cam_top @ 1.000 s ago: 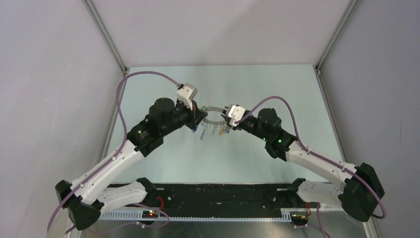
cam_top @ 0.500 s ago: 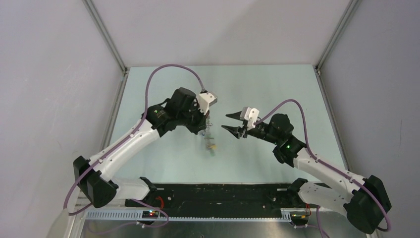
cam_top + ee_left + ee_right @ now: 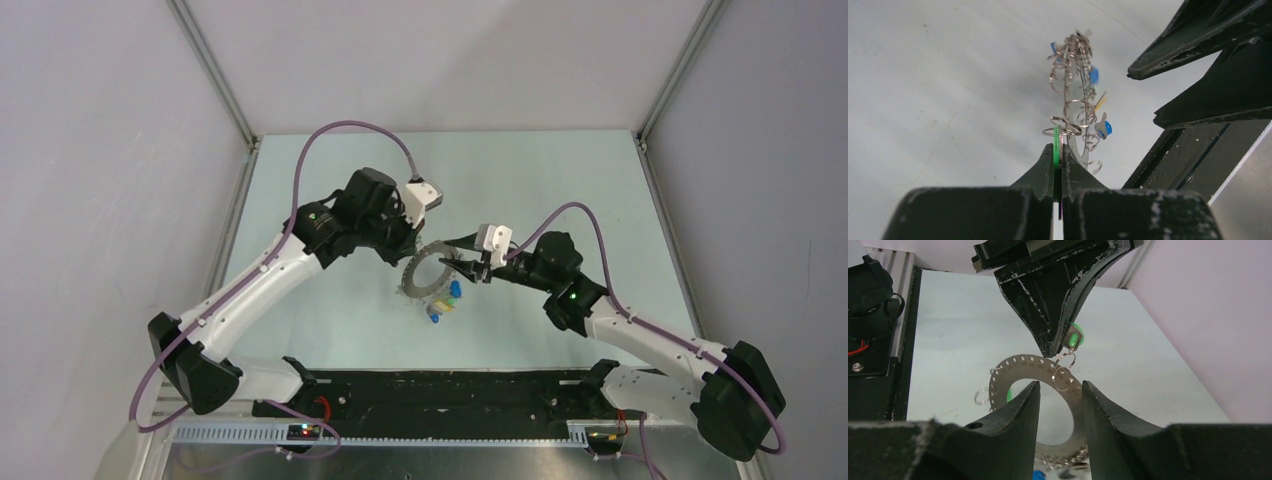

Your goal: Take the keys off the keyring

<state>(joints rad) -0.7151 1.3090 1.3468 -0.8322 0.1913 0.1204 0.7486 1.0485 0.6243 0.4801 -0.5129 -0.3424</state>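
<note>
The keyring (image 3: 410,280), a flat grey perforated ring, hangs tilted above the table from a small split ring. My left gripper (image 3: 413,250) is shut on a green key head (image 3: 1056,142) that is linked to that split ring. Blue-headed keys (image 3: 445,298) dangle from the keyring's lower rim. In the left wrist view the keyring (image 3: 1079,107) is edge-on. My right gripper (image 3: 455,255) is open and empty. In the right wrist view its fingers (image 3: 1015,410) frame the keyring's (image 3: 1018,364) hollow centre without touching it, just under the left gripper's fingers (image 3: 1048,305) and the green head (image 3: 1074,337).
The pale green table (image 3: 330,180) is enclosed by grey walls with aluminium posts at the back corners. A black strip and cable tray (image 3: 450,395) run along the near edge by the arm bases. Purple cables loop above both arms.
One second ago both grippers were at the keyring. The right gripper let go, opened, backed off, then returned. The left wrist turned and the keyring swung down to hang from it.
</note>
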